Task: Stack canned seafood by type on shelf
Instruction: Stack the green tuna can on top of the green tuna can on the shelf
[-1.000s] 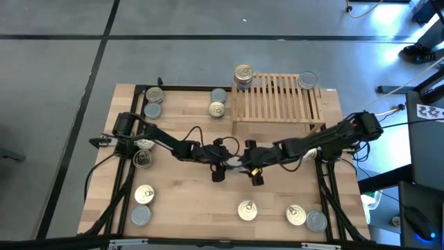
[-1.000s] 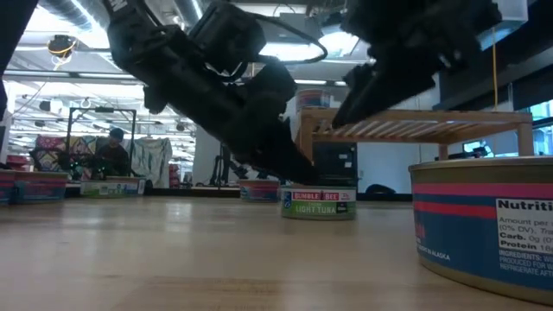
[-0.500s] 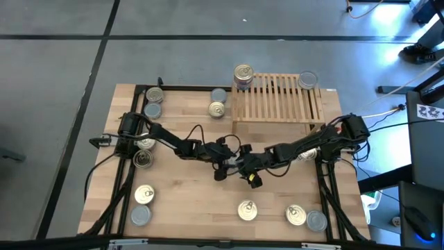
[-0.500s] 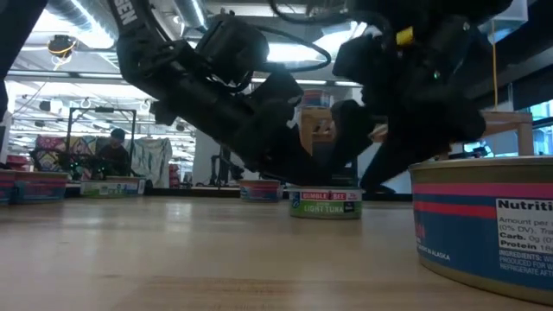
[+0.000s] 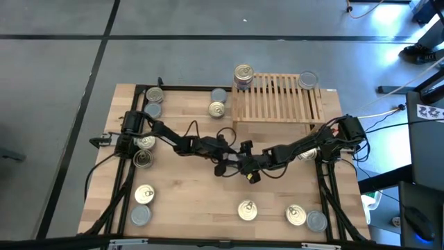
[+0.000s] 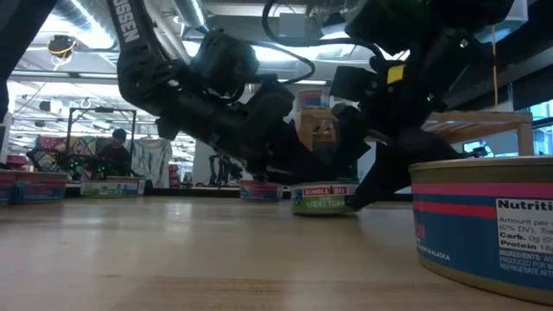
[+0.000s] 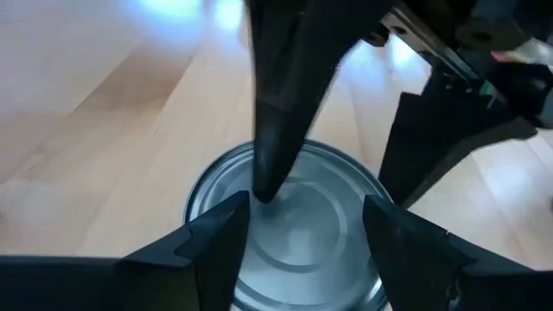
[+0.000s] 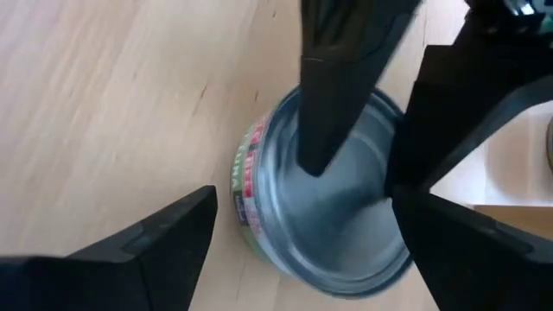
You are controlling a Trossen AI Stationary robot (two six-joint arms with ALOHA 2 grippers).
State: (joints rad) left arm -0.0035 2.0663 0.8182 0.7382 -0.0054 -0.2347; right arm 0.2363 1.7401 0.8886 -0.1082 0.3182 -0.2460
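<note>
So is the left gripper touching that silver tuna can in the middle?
Cannot tell. In the left wrist view its fingers straddle the can, but neither contact nor gap shows plainly.

A large flat tabletop of light wooden planks [image 5: 187, 201] sat on a grey floor [image 5: 55, 83] crossed by dark lines. A black cable [image 5: 388, 104] trailed over the floor beside the table, and a white card printed with black square markers [image 5: 430, 111] lay farther out on that side. In the low view, the room behind the table showed long bright ceiling lights [image 6: 52, 47] and a silver duct [image 6: 82, 13] overhead. A person [image 6: 112, 149] in dark clothing sat far back among cluttered equipment, too distant for any further detail.
</note>
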